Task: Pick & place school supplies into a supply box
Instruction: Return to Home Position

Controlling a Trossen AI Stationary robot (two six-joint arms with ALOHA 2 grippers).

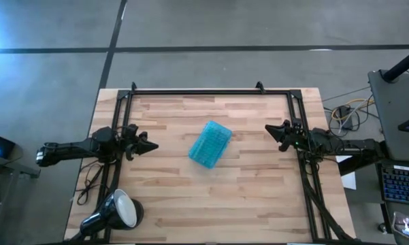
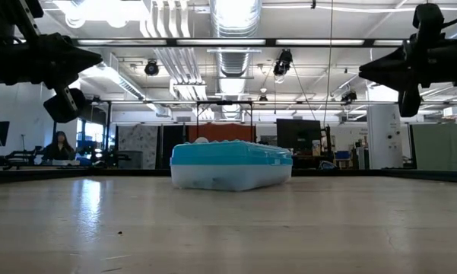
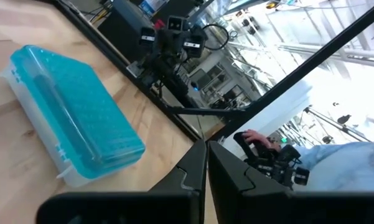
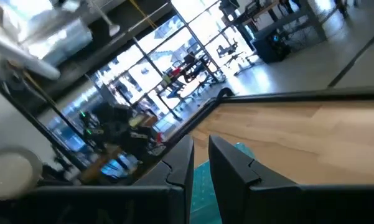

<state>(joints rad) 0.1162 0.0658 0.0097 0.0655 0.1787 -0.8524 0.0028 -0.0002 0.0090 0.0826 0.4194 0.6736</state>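
Observation:
The supply box (image 1: 209, 144) lies shut near the middle of the table, turquoise half up and clear half resting on the wood (image 2: 230, 166). Through its lid (image 3: 68, 118) a long slim shape shows dimly. No scissors, marker or pencils lie loose in any view. My left gripper (image 1: 152, 145) hovers left of the box, raised off the table (image 2: 91, 59), its fingers shut together (image 3: 206, 149). My right gripper (image 1: 269, 129) hovers right of the box at the same height (image 2: 363, 72). Its fingertips stand slightly apart (image 4: 201, 143), and turquoise shows through the gap.
A black-and-white desk lamp (image 1: 119, 211) sits at the table's near left corner. Black frame rails (image 1: 211, 90) run along the far edge and both sides. Bare wood surrounds the box. A person (image 2: 61, 144) sits in the room beyond, and a hand (image 3: 255, 140) shows past the table.

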